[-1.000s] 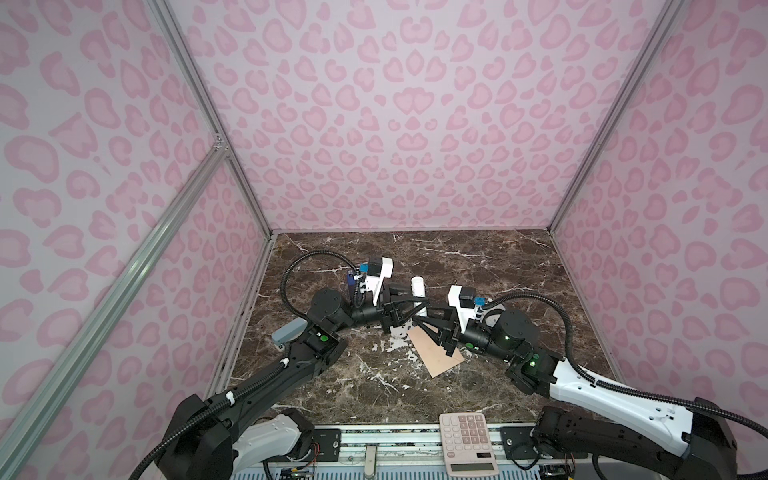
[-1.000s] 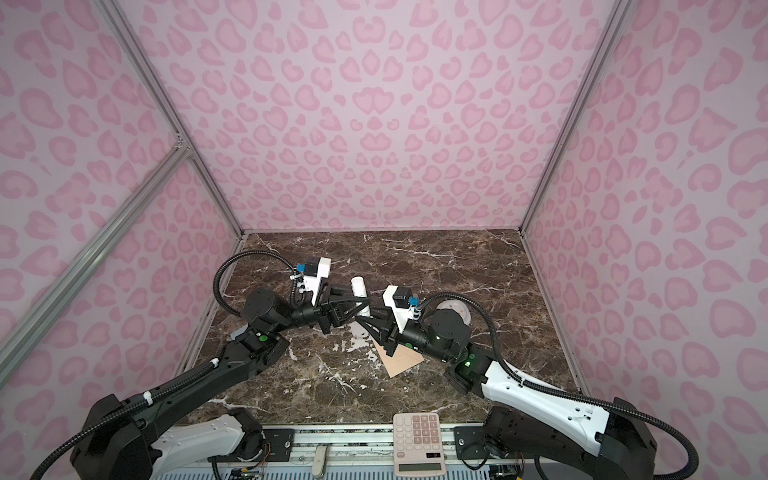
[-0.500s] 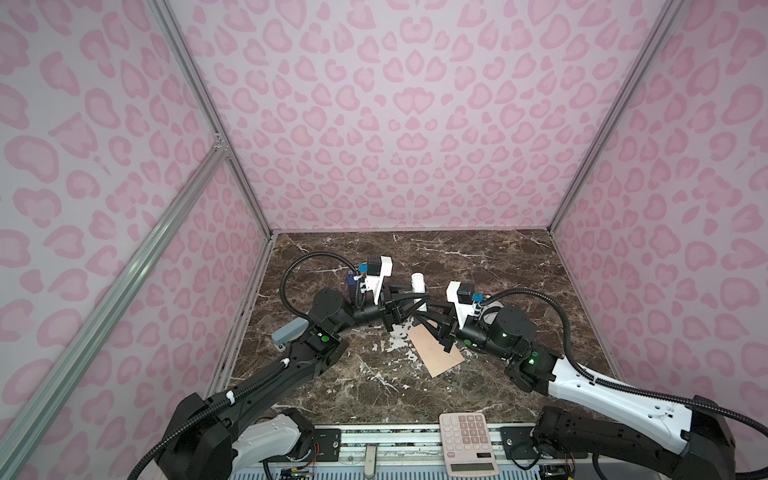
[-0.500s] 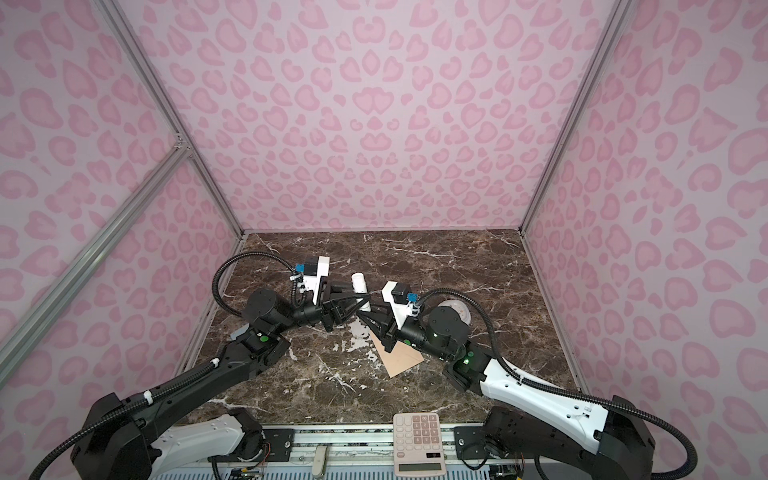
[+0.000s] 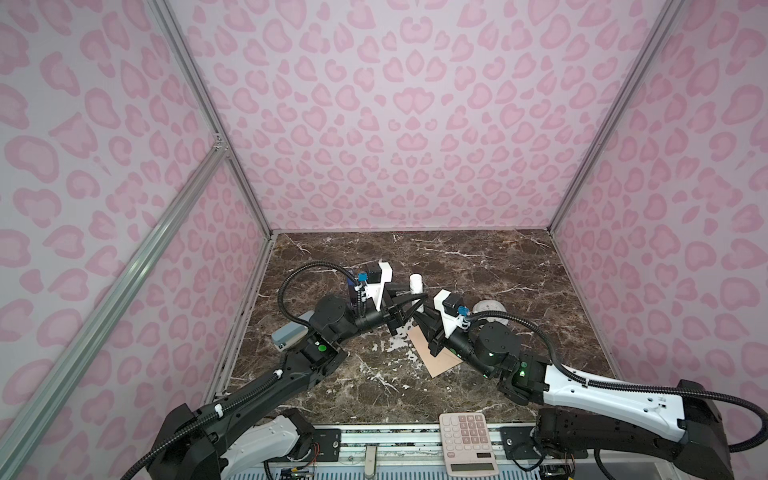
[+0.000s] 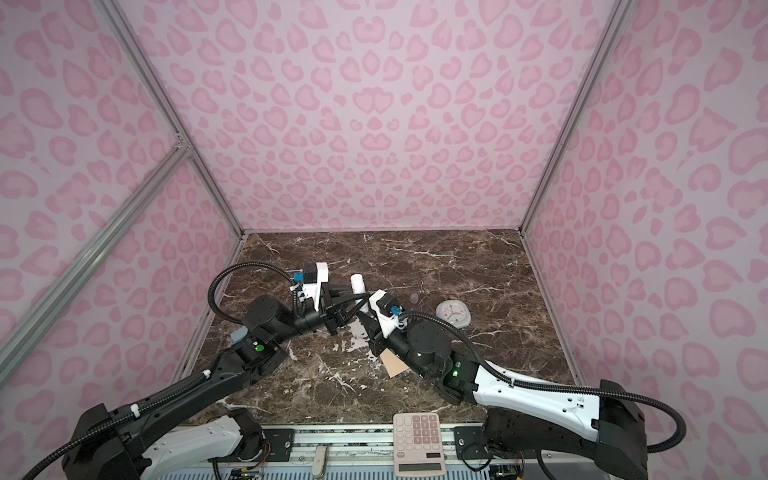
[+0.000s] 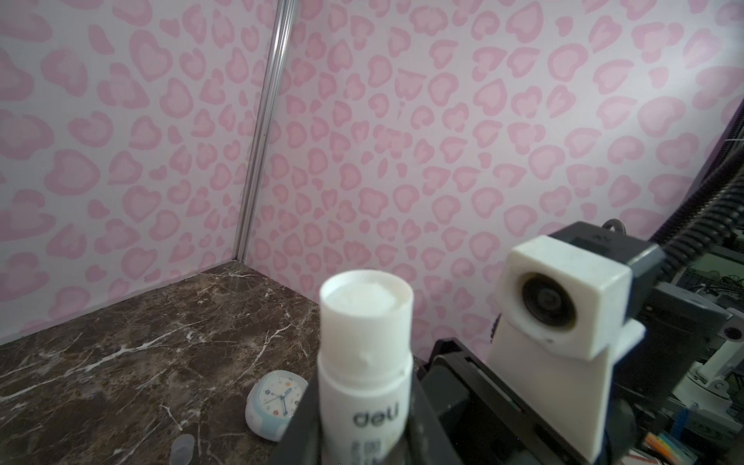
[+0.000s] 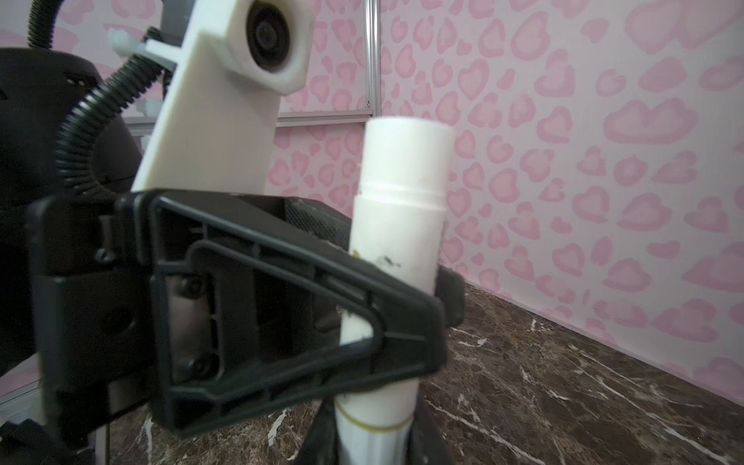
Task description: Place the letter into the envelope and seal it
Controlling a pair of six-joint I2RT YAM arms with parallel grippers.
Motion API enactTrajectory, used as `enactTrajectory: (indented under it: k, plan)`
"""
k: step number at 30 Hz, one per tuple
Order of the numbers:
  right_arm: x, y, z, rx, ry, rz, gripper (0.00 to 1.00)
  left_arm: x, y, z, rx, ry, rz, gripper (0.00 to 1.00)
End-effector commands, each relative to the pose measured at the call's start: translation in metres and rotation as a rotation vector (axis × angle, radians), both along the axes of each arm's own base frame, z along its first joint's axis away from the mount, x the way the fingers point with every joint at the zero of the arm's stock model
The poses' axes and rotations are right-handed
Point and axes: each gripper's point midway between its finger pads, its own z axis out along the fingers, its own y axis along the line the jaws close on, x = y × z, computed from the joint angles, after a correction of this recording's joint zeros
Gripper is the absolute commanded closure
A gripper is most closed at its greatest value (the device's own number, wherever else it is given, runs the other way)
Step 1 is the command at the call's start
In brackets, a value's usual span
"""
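Note:
A white glue stick (image 5: 416, 284) (image 7: 364, 362) stands upright above the table's middle, uncapped, with white glue showing at its top. My left gripper (image 5: 419, 297) (image 7: 364, 437) is shut on its body. My right gripper (image 5: 417, 314) (image 8: 372, 443) is shut on its lower end, just below the left one. In the right wrist view the left gripper's black finger (image 8: 322, 322) crosses in front of the glue stick (image 8: 398, 225). The peach envelope (image 5: 436, 359) (image 6: 395, 365) lies flat on the marble table under my right wrist, partly covered. The letter does not show.
A small round clock (image 5: 490, 309) (image 7: 273, 402) lies right of the grippers, with a small clear cap (image 6: 414, 297) (image 7: 183, 447) beside it. A pale pink calculator (image 5: 469, 442) sits on the front rail. A grey object (image 5: 291, 334) lies by the left arm. Pink walls enclose three sides.
My right gripper has shifted left to the glue stick and its jaws have narrowed onto the lower end. The left gripper has kept its hold and place.

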Motion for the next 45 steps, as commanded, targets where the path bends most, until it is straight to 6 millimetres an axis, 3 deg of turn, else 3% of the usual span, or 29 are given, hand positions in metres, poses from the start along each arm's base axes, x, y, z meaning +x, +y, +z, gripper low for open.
enactTrajectory:
  k: [1, 9, 15, 28, 37, 45]
  plan:
    - [0.002, -0.004, 0.030, 0.062, -0.092, -0.091, 0.83, 0.011, 0.004, -0.020, 0.050, 0.044, 0.075, 0.96]
    - [-0.009, 0.009, 0.037, 0.083, -0.124, -0.162, 0.82, 0.019, 0.013, -0.024, 0.046, 0.046, 0.159, 0.96]
    - [-0.013, 0.018, 0.032, 0.052, -0.120, -0.143, 0.71, 0.023, 0.024, -0.022, 0.047, 0.031, 0.225, 0.96]
    - [-0.012, -0.007, 0.017, -0.022, -0.110, -0.162, 0.59, 0.027, 0.047, -0.002, 0.066, -0.028, 0.354, 0.96]
    - [0.006, -0.040, 0.002, -0.050, -0.068, -0.235, 0.58, 0.027, 0.053, 0.000, 0.077, -0.035, 0.374, 0.96]
    - [0.027, -0.066, -0.023, -0.074, 0.006, -0.293, 0.58, 0.027, 0.048, -0.008, 0.103, -0.009, 0.352, 0.96]
